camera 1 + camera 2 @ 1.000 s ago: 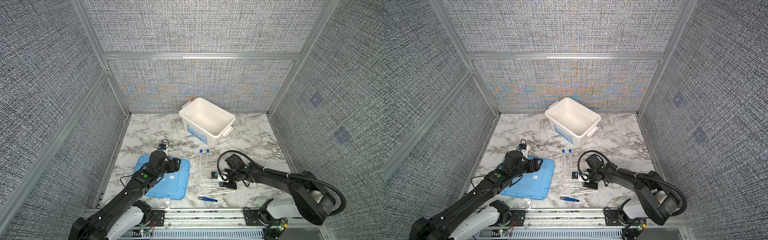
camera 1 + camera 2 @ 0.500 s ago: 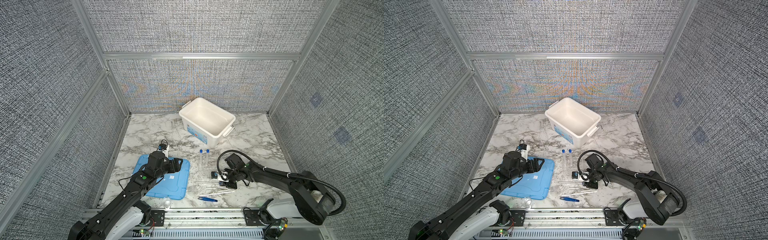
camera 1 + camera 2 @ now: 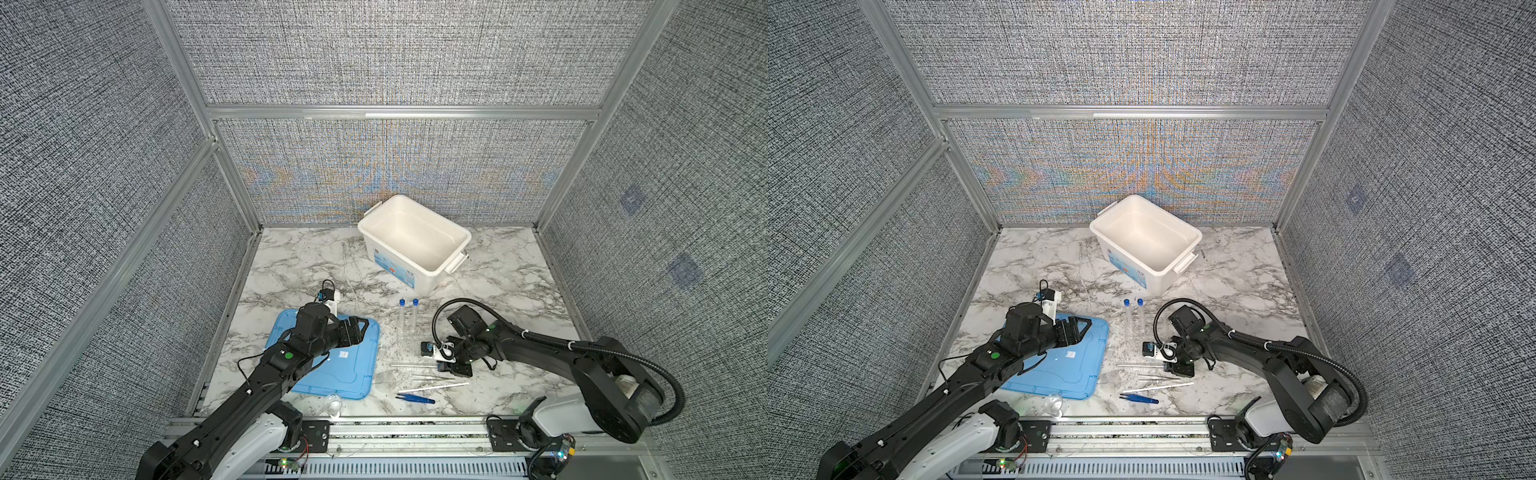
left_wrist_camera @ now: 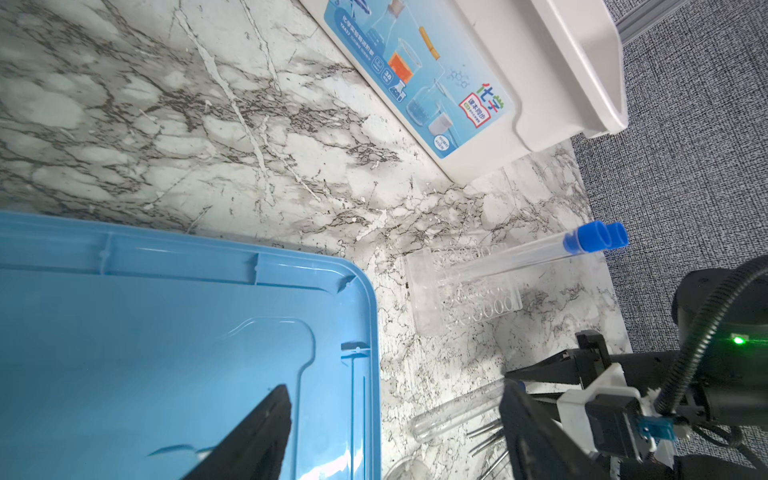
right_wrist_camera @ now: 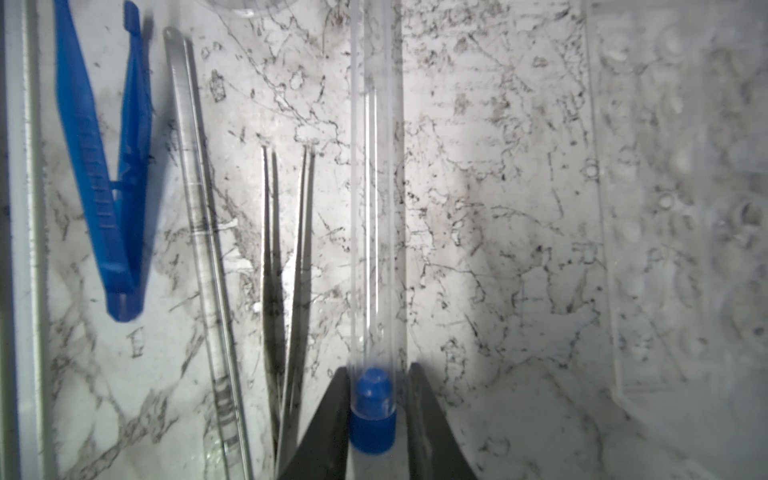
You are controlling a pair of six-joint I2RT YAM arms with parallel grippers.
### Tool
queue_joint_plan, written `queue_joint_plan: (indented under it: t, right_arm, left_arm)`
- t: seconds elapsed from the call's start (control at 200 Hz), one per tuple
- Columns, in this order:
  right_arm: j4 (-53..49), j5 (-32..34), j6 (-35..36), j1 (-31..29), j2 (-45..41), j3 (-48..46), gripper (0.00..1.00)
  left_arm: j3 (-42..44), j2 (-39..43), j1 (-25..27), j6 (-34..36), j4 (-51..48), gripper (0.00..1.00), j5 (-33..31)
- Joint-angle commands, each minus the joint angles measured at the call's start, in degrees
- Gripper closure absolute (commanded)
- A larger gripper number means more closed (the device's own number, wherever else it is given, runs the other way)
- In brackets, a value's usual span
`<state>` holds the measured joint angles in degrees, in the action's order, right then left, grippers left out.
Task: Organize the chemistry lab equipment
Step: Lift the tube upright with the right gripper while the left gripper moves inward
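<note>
Blue-capped tubes [image 3: 401, 322]: two stand in the clear rack [image 4: 465, 291] mid-table; the third tube [image 5: 376, 187] lies flat on the marble tabletop [image 3: 311, 266], nearer the front rail [image 3: 415, 430]
Just changed: the right gripper [image 5: 376, 374] has drawn its jaws in over the last second, and they now pinch the third tube at its blue cap; the left arm [image 3: 266, 386] has hardly shifted
Meaning: the grasp looks made, so the step in hand is probably carrying this tube to the rack beside the other two; everything else lies loose, so most of the tidying remains
Left arm: stretched low from the front rail across the light-blue lid [image 3: 332, 374], wrist about level, fingers aimed toward the rack
Left gripper [image 3: 365, 331]: jaws spread wide, holding nothing, hovering over the lid's far right corner
Glass dishes [image 3: 334, 404]: one at the lid's near edge by the rail, another just right of the lid
White tub [image 3: 424, 282]: open, at the back, behind the rack
Loose tools: silver tweezers [image 5: 286, 257], thin white stick [image 3: 434, 387] and blue tweezers [image 5: 112, 208] lie in a row between the third tube and the rail
Right arm [image 3: 540, 351]: reaches in from the right end of the rail, elbow low, wrist bent down so the fingers straddle the cap
Unclear: whether the tube has left the marble or rests on it cannot be told
</note>
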<state>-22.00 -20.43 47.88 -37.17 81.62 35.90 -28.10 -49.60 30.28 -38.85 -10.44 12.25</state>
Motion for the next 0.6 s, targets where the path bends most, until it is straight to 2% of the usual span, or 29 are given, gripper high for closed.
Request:
queue_joint_plan:
  t: [0.0,0.195,0.595]
  right_arm:
    - [-3.3,1.2,0.2,-0.1,-0.2,-0.3,0.78]
    - [-2.9,0.8,0.2,-0.1,-2.1,-0.8,0.82]
    - [-1.0,-1.8,-1.5,-0.1,-2.5,-0.9,0.83]
  left_arm:
    - [0.1,0.2,-0.1,-0.3,-0.2,0.2,0.9]
    - [0.1,0.4,0.0,-1.4,-0.8,0.19,2.3]
    - [1.2,-0.5,0.0,-4.6,-0.5,0.19,6.5]
